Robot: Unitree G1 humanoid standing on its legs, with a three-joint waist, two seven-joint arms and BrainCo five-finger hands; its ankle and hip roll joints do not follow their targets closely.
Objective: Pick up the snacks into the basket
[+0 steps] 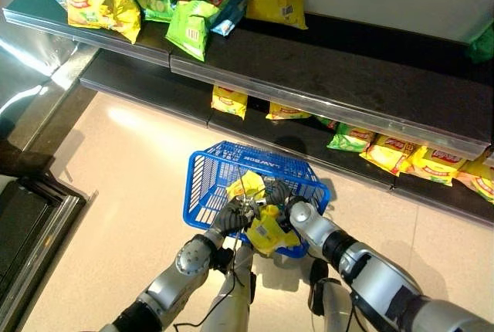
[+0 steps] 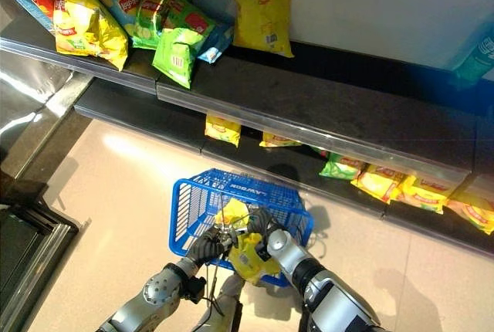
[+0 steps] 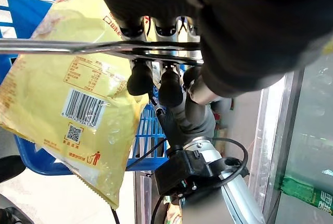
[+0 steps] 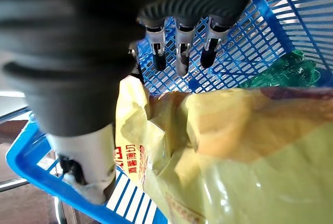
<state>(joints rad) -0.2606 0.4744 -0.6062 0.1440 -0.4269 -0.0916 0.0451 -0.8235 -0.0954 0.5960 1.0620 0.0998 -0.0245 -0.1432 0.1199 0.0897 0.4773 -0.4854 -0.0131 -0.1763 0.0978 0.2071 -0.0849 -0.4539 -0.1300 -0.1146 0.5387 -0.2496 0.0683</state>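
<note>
Basket: blue wire basket (image 1: 207, 185) on the floor in front of the shelves; take it as your landmark for everything below
Left hand: your left hand (image 1: 230, 216) sits at the basket's near rim, fingers curled round the metal handle (image 3: 78, 47), as its wrist view shows
Right hand: your right hand (image 1: 287, 207) is over the basket's near right corner; the fingers (image 4: 179, 52) look fairly straight and hang over the mesh, and you cannot tell whether the thumb pinches the bag
Snack in hand: yellow snack bag (image 1: 268, 230) lies across the basket's near rim, partly inside and partly hanging out toward you, just under the right hand
Long axis: it seems to run across the rim, from inside the basket outward
Key relation: the bag is below and nearer you than the right hand's fingers; the basket's inside lies beyond it, so your next move should probably push or drop it forward
Nearer hand: the right
Already inside: another yellow bag (image 1: 244, 185) and something green (image 4: 281, 73)
Remaining: snack bags on the lower shelf (image 1: 401, 154) beyond the basket
</note>
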